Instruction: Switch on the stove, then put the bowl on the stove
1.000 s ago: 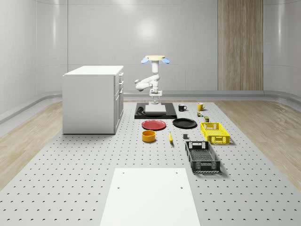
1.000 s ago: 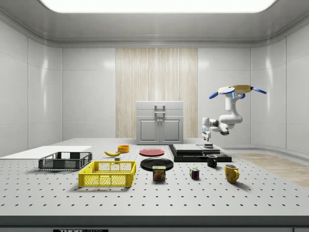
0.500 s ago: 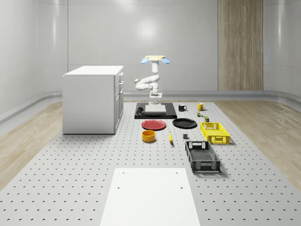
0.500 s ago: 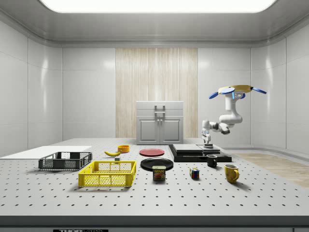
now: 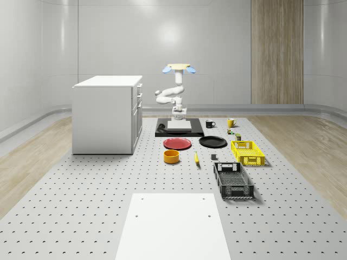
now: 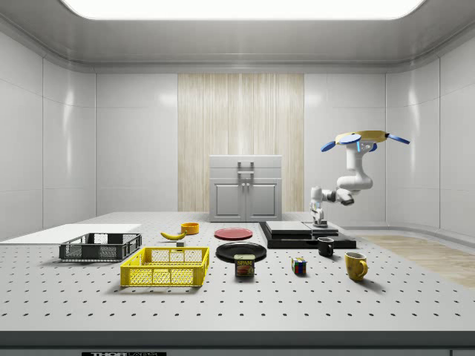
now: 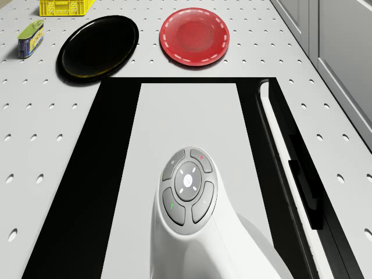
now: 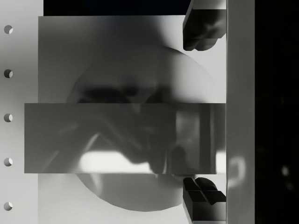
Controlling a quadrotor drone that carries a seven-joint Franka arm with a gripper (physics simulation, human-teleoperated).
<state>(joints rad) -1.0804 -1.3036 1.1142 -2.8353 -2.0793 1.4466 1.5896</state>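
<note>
The drone [image 5: 179,68] hovers above the far end of the perforated table [image 5: 81,206], behind the stove [image 5: 161,131], with the arm folded down so that the gripper [image 6: 320,222] sits directly at the stove's top plate [image 7: 186,128]. In the wrist view, the two dark fingertips [image 8: 202,28] stand well apart at opposite edges, so the claw is released and grips nothing; the reflective grey plate lies between them. In the drone view, the arm's wrist housing [image 7: 187,195] is above the light plate, and the stove's black frame carries a long dark bar [image 7: 302,174] along one edge. The bowl [image 5: 171,156], orange, rests on the table on the near side of the red plate [image 5: 177,143], well apart from the stove and the gripper. A black plate [image 5: 212,142] lies beside the red plate. A white cabinet [image 5: 106,114] stands at the whole-scene view's left of the stove. A yellow crate [image 5: 248,152] and a black crate [image 5: 233,180] sit toward that view's right.
</note>
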